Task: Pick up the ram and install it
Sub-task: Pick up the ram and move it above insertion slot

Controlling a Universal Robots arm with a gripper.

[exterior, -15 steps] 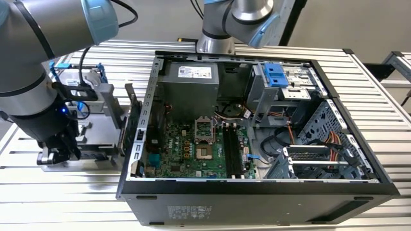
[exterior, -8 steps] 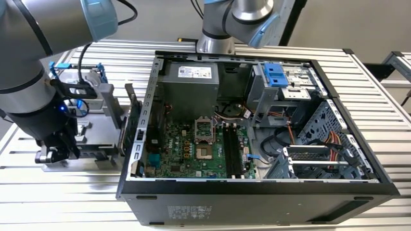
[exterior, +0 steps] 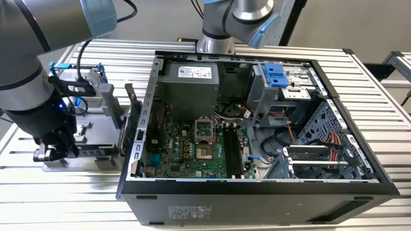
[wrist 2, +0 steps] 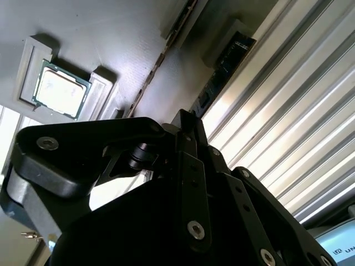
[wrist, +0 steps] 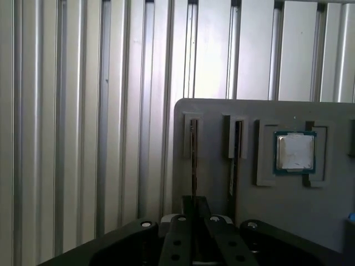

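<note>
We see the gripper (wrist: 193, 204) at the grey holder (wrist: 213, 166) on the worktop (wrist: 83, 111), its fingers (wrist: 201, 208) pinching the near end of the ram (wrist: 193, 155), which stands on edge in its slot.

Bright even light; glare streaks on ribbed table (wrist 2: 288, 111); computer case (exterior: 257, 204) interior shadowed.

Shiny ribbed metal table (wrist: 66, 111), matt grey plastic holder (wrist: 277, 221); satin black pincer (wrist: 193, 202)
</note>
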